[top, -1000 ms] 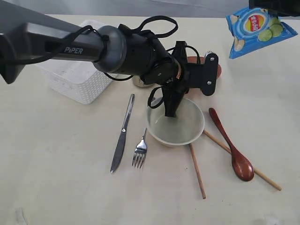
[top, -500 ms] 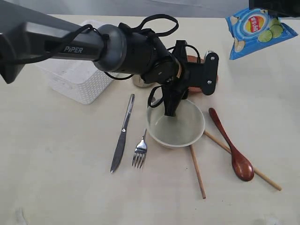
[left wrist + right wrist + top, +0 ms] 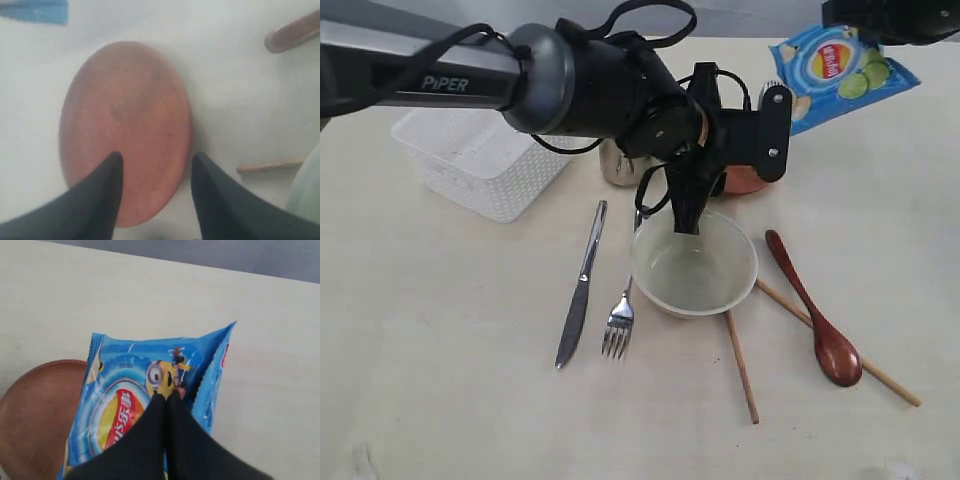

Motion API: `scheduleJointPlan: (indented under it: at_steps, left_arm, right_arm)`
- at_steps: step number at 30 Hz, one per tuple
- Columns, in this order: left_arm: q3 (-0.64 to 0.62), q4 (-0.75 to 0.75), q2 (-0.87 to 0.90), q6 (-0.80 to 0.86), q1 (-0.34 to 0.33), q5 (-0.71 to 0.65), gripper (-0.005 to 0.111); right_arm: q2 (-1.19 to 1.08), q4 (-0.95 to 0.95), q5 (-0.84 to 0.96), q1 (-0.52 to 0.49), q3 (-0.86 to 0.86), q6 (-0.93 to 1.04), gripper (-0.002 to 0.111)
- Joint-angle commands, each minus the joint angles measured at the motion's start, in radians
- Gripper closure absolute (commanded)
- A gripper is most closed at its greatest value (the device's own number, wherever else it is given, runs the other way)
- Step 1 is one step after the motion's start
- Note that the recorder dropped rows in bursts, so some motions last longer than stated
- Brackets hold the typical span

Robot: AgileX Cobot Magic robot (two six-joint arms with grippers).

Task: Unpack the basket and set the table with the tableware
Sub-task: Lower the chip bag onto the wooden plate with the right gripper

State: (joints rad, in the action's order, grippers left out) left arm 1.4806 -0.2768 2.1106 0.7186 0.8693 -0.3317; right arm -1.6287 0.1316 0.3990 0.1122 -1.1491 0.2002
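The cream bowl (image 3: 695,268) sits on the table (image 3: 440,380). My left gripper (image 3: 688,215) hangs open just over the bowl's far rim, holding nothing. In the left wrist view its fingers (image 3: 156,156) frame the small brown plate (image 3: 125,115), which lies beyond them on the table. A steel knife (image 3: 582,285) and fork (image 3: 620,315) lie left of the bowl. The wooden spoon (image 3: 815,310) and two chopsticks (image 3: 741,365) lie to its right. A steel cup (image 3: 617,165) stands behind the arm. My right gripper (image 3: 166,396) is shut on the blue chip bag (image 3: 125,410).
The white basket (image 3: 480,160) stands at the back left, and nothing shows inside it. The chip bag (image 3: 840,72) hangs in the air at the back right, above the plate's (image 3: 745,182) far side. The left arm (image 3: 470,75) stretches across the back left.
The left gripper has opened off the bowl's rim and risen slightly. The right gripper has carried the chip bag to the left.
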Motion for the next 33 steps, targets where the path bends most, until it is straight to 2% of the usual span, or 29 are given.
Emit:
scheduleJointPlan:
  at_steps: [1,11,15,18,21,23,25,26,28,31,33]
  left_arm:
    - [0.004,0.001,-0.029,-0.012,0.004,-0.055,0.065]
    - [0.004,0.001,-0.144,-0.045,0.002,-0.233,0.065]
    - [0.004,-0.002,-0.211,-0.099,0.002,-0.31,0.065]
    - [0.004,-0.004,-0.238,-0.121,0.002,-0.336,0.065]
    - [0.004,-0.004,-0.255,-0.144,0.002,-0.362,0.065]
    - [0.004,-0.004,-0.255,-0.147,0.002,-0.378,0.065]
    - [0.004,-0.004,-0.257,-0.147,0.002,-0.408,0.065]
    - [0.004,-0.004,-0.259,-0.152,0.002,-0.414,0.065]
    - [0.004,-0.004,-0.273,-0.167,-0.001,-0.424,0.071]
    - [0.004,-0.004,-0.304,-0.219,-0.029,-0.425,0.084]
    - [0.004,0.005,-0.334,-0.289,-0.072,-0.425,0.096]
  right_arm:
    - [-0.044,0.03,-0.046,0.041,-0.001,0.025,0.109]
    - [-0.176,0.131,-0.177,0.09,-0.001,0.023,0.109]
    - [-0.263,0.146,-0.252,0.149,-0.001,0.02,0.109]
    - [-0.29,0.16,-0.259,0.162,-0.001,0.017,0.109]
    - [-0.298,0.16,-0.19,0.16,-0.001,0.024,0.108]
    - [-0.298,0.156,-0.155,0.16,-0.001,0.026,0.1]
    - [-0.298,0.156,-0.147,0.16,-0.001,0.032,0.078]
    - [-0.298,0.156,-0.147,0.16,-0.001,0.032,0.06]
    - [-0.296,0.156,-0.15,0.16,-0.001,0.032,0.052]
    - [-0.282,0.156,-0.151,0.16,-0.001,0.032,0.059]
    - [-0.267,0.156,-0.147,0.16,-0.001,0.032,0.073]
